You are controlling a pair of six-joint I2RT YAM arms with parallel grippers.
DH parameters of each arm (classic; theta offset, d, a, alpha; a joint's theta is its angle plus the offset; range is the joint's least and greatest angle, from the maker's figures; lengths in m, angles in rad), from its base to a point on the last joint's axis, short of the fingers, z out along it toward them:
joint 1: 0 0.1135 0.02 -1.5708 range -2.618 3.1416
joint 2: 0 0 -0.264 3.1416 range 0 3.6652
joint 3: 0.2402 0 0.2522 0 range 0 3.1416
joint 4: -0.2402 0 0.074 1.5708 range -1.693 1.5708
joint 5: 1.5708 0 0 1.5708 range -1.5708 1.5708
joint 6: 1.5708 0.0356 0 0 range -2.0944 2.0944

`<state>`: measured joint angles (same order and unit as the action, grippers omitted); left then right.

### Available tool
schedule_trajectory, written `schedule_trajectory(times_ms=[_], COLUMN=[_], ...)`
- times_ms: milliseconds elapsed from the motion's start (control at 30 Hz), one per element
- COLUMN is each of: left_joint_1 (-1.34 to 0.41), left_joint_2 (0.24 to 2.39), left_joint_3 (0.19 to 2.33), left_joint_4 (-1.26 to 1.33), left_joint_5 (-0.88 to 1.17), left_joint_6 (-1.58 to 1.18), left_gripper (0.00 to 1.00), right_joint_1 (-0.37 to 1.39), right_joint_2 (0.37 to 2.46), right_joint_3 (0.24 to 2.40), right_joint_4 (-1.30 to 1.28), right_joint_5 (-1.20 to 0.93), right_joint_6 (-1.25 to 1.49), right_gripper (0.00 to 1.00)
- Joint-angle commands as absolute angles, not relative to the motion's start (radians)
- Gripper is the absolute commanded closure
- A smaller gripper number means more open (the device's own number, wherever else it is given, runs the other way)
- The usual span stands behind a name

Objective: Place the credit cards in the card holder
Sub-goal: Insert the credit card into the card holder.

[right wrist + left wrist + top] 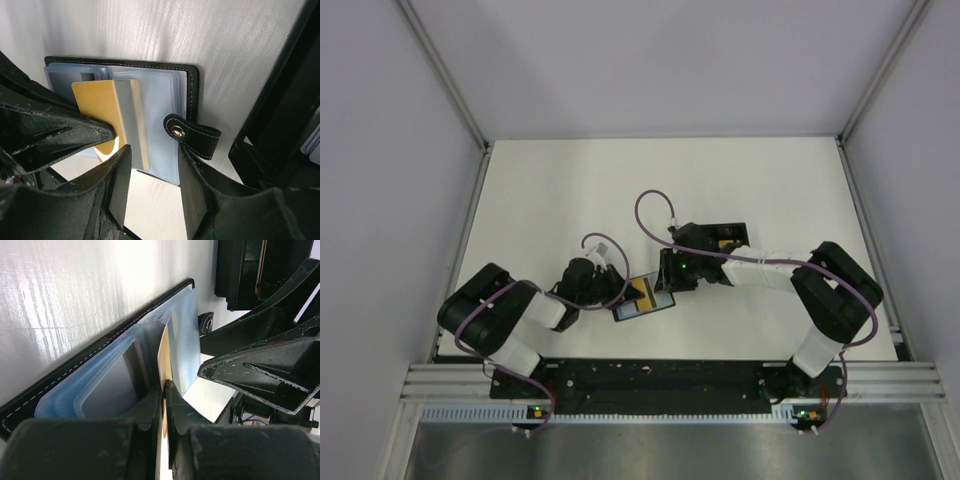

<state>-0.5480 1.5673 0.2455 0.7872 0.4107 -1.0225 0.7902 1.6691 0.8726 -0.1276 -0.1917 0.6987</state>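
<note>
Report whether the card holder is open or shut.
Open: the card holder lies spread flat, plastic sleeves exposed, snap strap unfastened.

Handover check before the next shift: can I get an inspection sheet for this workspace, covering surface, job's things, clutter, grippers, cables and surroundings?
Surface: white table, glare streaks in the wrist views.
Job's things: card holder lies open and flat with its blue sleeves showing and its snap strap undone; gold card lies over the sleeves, not yet fully in.
Clutter: open black box just behind the holder.
Grippers: left gripper pinches the gold card's edge; right gripper has its jaws apart over the holder's right end, gripping nothing.
Cables: purple cable loops above the right arm; another runs along the left arm.
Surroundings: pale walls, aluminium frame post.
</note>
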Motion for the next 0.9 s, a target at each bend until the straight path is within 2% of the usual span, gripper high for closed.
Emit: schedule_trajectory(times_ms=[0, 167, 300, 433, 867], left_joint_1=[-0.564, -0.563, -0.564, -0.564, -0.563], left_joint_2=[1.615, 1.626, 1.582, 1.519, 1.425], left_joint_3=[0.251, 0.287, 0.287, 0.296, 0.413], left_joint_4=[0.703, 0.664, 0.585, 0.485, 0.223], left_joint_5=[0.399, 0.397, 0.374, 0.353, 0.321], left_joint_6=[-0.974, -0.97, -0.963, -0.945, -0.858], left_gripper=[0.89, 0.79, 0.67, 0.59, 0.5], right_joint_1=[0.802, 0.801, 0.801, 0.801, 0.802], right_joint_2=[1.66, 1.652, 1.648, 1.638, 1.634], right_joint_3=[0.884, 0.885, 0.887, 0.887, 0.882], right_joint_4=[-0.138, -0.14, -0.149, -0.156, -0.155], right_joint_5=[-0.17, -0.166, -0.153, -0.138, -0.127], right_joint_6=[0.698, 0.696, 0.699, 0.703, 0.707], right_gripper=[0.58, 0.58, 0.57, 0.57, 0.57])
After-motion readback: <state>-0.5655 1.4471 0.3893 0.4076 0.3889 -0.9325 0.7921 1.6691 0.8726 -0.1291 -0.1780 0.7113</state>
